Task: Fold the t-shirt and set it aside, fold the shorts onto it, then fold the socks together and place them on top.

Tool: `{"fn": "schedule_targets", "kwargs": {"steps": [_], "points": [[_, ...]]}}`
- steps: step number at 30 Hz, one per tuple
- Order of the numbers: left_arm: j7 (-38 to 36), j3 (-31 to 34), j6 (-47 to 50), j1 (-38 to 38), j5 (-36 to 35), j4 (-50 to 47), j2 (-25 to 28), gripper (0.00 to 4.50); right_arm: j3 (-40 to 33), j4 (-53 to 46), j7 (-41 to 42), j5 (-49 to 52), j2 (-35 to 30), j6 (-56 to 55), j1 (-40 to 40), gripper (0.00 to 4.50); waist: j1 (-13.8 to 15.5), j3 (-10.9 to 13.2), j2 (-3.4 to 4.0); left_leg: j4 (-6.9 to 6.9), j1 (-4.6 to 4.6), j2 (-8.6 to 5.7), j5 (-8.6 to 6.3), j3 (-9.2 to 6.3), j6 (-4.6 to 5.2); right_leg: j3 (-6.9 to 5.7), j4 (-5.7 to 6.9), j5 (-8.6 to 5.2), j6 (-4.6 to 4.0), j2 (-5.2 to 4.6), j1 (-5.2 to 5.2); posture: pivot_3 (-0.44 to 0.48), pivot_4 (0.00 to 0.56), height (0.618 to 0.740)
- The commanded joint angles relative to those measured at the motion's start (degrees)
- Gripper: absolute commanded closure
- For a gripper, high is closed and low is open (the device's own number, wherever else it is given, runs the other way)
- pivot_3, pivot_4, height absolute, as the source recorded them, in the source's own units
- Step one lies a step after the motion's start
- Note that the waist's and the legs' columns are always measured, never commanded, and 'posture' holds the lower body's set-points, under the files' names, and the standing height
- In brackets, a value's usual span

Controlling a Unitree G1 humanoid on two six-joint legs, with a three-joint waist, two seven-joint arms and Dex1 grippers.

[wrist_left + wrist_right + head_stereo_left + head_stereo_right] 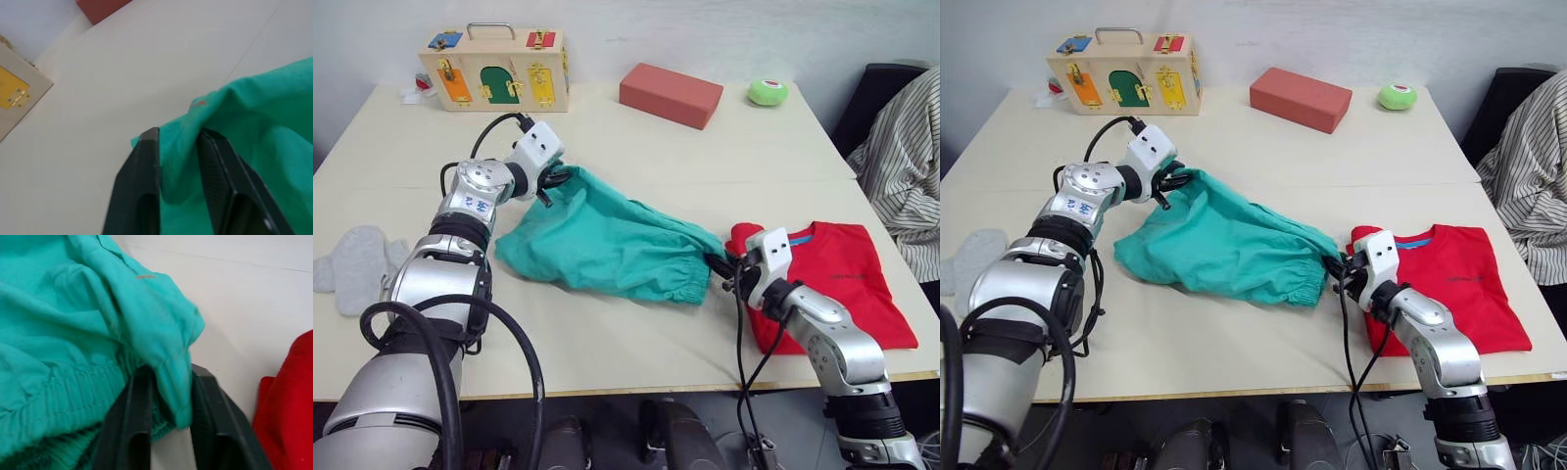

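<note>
My left gripper clamps one shorts corner mid-tabletop, my right gripper pinches the waistband corner, t-shirt near the right edge.

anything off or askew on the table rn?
Nothing damaged or spilled. The teal-green cloth shorts lie rumpled, pinched at opposite ends by the left gripper and right gripper. The folded red t-shirt sits tidy.

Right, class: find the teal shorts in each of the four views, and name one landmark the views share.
Left eye view: shorts mid-table, between both grippers.
Right eye view: shorts mid-table, left of the t-shirt.
Left wrist view: cloth pinched between black fingers.
Right wrist view: waistband pinched.
Shared landmark: white tabletop.
</note>
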Motion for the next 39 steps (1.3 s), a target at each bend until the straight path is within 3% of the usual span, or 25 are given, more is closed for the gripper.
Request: {"fn": "schedule_targets", "kwargs": {"steps": [1, 4, 7, 10, 13, 16, 19, 22, 27, 30, 33, 39], "points": [[1.0, 3.7, -5.5, -0.2, -2.6, -1.9, 3.0, 1.86, -4.0, -3.4, 1.4, -2.5, -3.2, -5.3, 2.0, 2.20, 0.1, 0.0, 0.00, 0.00, -0.01, -0.01, 0.00, 0.00, 0.00, -0.01, 0.00, 0.00, 0.00, 0.00, 0.00, 0.000, 0.150, 0.740], [-6.2, 7.4, -11.1, 1.5, -6.7, -4.2, 5.4, 0.86, -8.5, -4.7, 4.8, -3.1, -6.6, -12.2, 4.6, 1.18, 0.0, 0.0, 0.01, -0.02, -0.04, -0.01, 0.00, 0.00, 0.00, -0.03, -0.03, 0.00, 0.00, -0.02, -0.01, 0.000, 0.150, 0.740], [-23.1, 9.9, -16.2, 6.0, -12.4, -8.6, 7.3, 0.00, -10.6, -8.6, 11.8, 0.1, -9.0, -15.8, 7.8, 0.05, 0.0, 0.0, 0.02, -0.03, 0.03, -0.08, 0.00, 0.06, -0.01, -0.04, -0.02, 0.00, 0.00, 0.00, 0.01, 0.000, 0.150, 0.740], [-43.7, 10.0, -15.9, 16.0, -20.1, -19.6, 9.8, 0.00, -5.8, -15.7, 21.0, 1.1, -12.3, -17.9, 12.8, 0.02, -0.1, 0.0, 0.08, -0.02, 0.11, -0.01, 0.06, 0.08, -0.12, -0.12, 0.00, -0.01, -0.02, 0.11, 0.14, 0.000, 0.150, 0.740], [-52.1, 8.6, -12.9, 26.1, -23.5, -31.4, 12.9, 0.00, 0.4, -20.0, 23.0, -1.8, -12.9, -18.3, 14.7, 0.02, -0.6, 0.0, 0.07, -0.02, 0.23, 0.18, 0.07, 0.01, -0.27, -0.01, 0.05, -0.04, -0.06, 0.30, 0.17, 0.000, 0.150, 0.740], [-53.3, 7.7, -14.6, 33.3, -23.0, -37.9, 15.0, 0.00, 6.0, -19.7, 20.6, -7.9, -11.4, -19.3, 13.8, 0.02, -0.3, 0.0, 0.06, 0.35, 0.16, 0.49, 0.04, -0.06, -0.33, 0.10, 0.21, -0.03, -0.08, 0.46, 0.17, 0.000, 0.150, 0.740], [-48.4, 6.4, -19.8, 36.7, -18.9, -37.3, 15.1, 0.00, 13.0, -15.5, 16.1, -19.0, -9.1, -22.1, 11.2, 0.02, 0.1, -0.1, 0.03, 0.52, 0.15, 0.59, 0.01, -0.09, -0.31, 0.16, 0.26, 0.02, -0.16, 0.51, 0.20, 0.000, 0.150, 0.740], [-38.9, 3.1, -25.7, 35.5, -10.7, -31.6, 13.9, 0.00, 18.3, -10.0, 9.8, -29.2, -5.9, -21.6, 7.5, 0.02, 0.4, -0.1, 0.01, 0.52, 0.20, 0.55, -0.03, -0.11, -0.23, 0.15, 0.25, 0.04, -0.19, 0.41, 0.27, 0.000, 0.150, 0.740], [-30.0, -1.2, -27.5, 30.8, -3.9, -23.3, 12.6, 0.00, 20.7, -3.6, 4.9, -36.6, -2.9, -21.2, 2.9, 0.02, 0.8, -0.3, -0.12, 0.56, 0.15, 0.50, -0.08, -0.06, -0.13, 0.11, 0.24, 0.05, -0.18, 0.34, 0.24, 0.000, 0.150, 0.740], [-23.9, -3.3, -26.6, 27.7, -0.3, -18.7, 12.4, 0.58, 20.7, -1.6, 4.1, -38.0, -2.1, -20.9, 1.0, 0.57, 0.9, -0.4, -0.08, 0.56, 0.32, 0.45, -0.07, -0.03, -0.08, 0.13, 0.32, 0.08, -0.16, 0.26, 0.35, 0.000, 0.150, 0.740], [-22.1, -5.4, -23.8, 25.8, 1.8, -14.7, 12.4, 1.47, 20.1, -0.1, 4.6, -37.8, -2.2, -21.7, 0.3, 1.56, 0.9, -0.4, -0.07, 0.51, 0.50, 0.44, -0.08, -0.01, -0.04, 0.15, 0.37, 0.08, -0.17, 0.23, 0.47, 0.000, 0.150, 0.740], [-29.2, -5.0, -20.3, 27.4, -2.5, -14.7, 12.8, 3.32, 19.3, 1.8, 7.6, -35.9, -3.8, -25.3, -0.8, 3.57, 0.6, -0.5, 0.02, 0.45, 0.71, 0.46, -0.10, 0.07, -0.04, 0.16, 0.39, 0.06, -0.19, 0.23, 0.62, 0.000, 0.150, 0.740]]}}
